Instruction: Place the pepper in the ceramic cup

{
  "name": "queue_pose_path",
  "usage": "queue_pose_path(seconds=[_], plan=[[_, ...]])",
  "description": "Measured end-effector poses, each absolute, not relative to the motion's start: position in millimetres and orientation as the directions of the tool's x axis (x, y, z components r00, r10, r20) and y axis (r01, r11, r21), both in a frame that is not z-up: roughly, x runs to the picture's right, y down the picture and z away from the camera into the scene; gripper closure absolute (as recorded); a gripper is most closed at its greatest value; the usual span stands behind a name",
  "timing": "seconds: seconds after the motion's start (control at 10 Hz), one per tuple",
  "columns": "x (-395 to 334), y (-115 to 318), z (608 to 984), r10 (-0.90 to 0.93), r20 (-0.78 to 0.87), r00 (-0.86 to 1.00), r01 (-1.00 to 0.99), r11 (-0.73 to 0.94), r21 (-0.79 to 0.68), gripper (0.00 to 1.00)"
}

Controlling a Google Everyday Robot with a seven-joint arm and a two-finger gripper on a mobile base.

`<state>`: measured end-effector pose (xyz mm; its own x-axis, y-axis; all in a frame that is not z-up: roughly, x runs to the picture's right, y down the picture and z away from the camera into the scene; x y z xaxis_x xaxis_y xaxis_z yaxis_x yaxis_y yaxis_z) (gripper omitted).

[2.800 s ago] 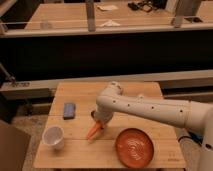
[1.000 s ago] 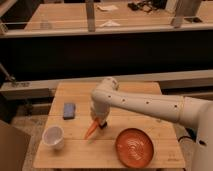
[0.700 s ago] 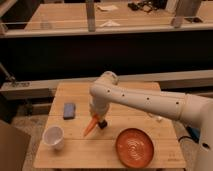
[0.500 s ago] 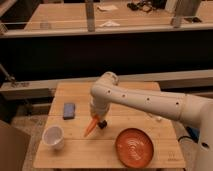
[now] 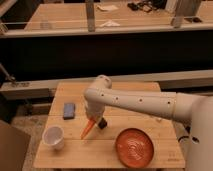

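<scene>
**Transport of the pepper toward the ceramic cup**

The gripper (image 5: 95, 121) is shown near the middle of the wooden table (image 5: 125, 95), at the end of the white arm (image 5: 135, 100) that reaches in from the right. It is closed on the upper, thicker end of the pepper (image 5: 87, 129), which hangs tilted with its pointed tip directed down and to the left, close to the tabletop; whether the tip touches the wood cannot be told. The ceramic cup (image 5: 53, 137) stands upright near the front left corner, apart from the pepper and to its left. A small blue object (image 5: 69, 110) lies behind the cup, and an orange plate (image 5: 135, 147) rests at the front right.

The step in hand is judged to be the carry: the pepper is grasped but not yet over the cup. For the next move, a leftward and slightly forward translation is called for, with enough height that the tip is brought above the rim before release. The blue object should be left undisturbed.
</scene>
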<state>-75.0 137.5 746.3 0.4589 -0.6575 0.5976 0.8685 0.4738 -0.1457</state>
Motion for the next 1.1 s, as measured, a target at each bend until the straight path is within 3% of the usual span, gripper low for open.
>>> queue_pose_path(seconds=[0.2, 0.4, 1.1], plan=[[-67.7, 123.9, 733.2, -0.659, 0.598, 0.456, 0.871, 0.470, -0.146, 0.95], [-73.6, 123.4, 735.1, -0.671, 0.596, 0.442, 0.878, 0.460, -0.135, 1.00], [-119.6, 127.7, 713.3, -0.742, 0.563, 0.365, 0.918, 0.386, -0.086, 1.00]])
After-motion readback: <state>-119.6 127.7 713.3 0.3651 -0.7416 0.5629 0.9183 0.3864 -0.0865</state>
